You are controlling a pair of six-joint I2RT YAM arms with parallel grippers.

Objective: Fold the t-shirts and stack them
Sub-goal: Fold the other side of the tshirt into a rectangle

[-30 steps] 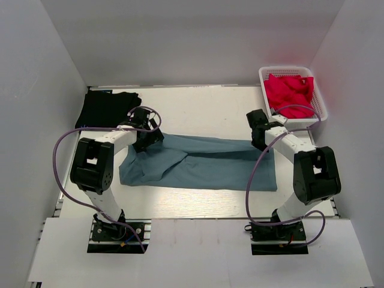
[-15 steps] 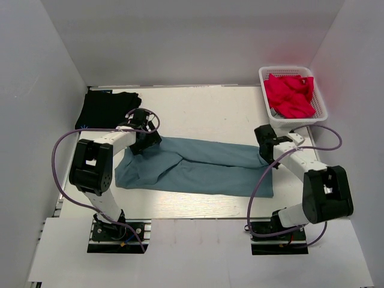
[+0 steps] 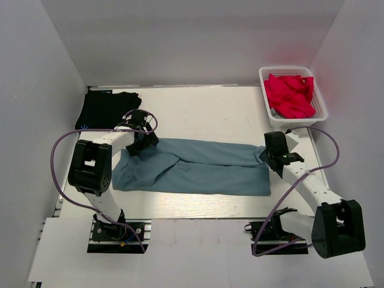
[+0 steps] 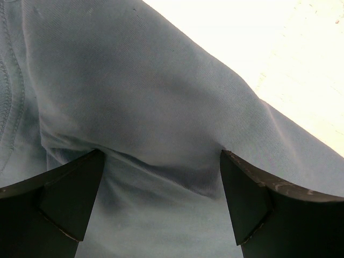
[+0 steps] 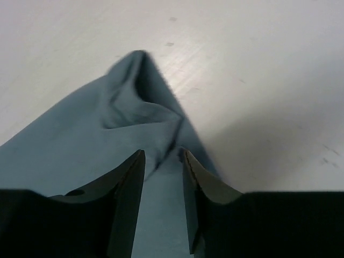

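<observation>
**Shirt dragged down-frame, fold unfinished**

Top view: the right gripper [image 3: 268, 158] has swung back, drawing the blue shirt [image 3: 198, 171] lower, mid-frame. The black shirt [image 3: 105, 108] waits upper left.

Left wrist: the left gripper [image 4: 161, 161] is spread wide, resting on blue cloth.

Right wrist: jaws opening over the shirt's corner.

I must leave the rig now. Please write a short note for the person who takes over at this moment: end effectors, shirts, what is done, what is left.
Left end effector: open, fingers spread wide on the left end of the blue-grey shirt.
Right end effector: opening over that shirt's right corner.
Blue-grey shirt: a long strip across the table.
Black shirt: far left corner, untouched.
Done: lengthwise fold, it seems.
Left: fold it shorter, then stack both shirts.
</observation>
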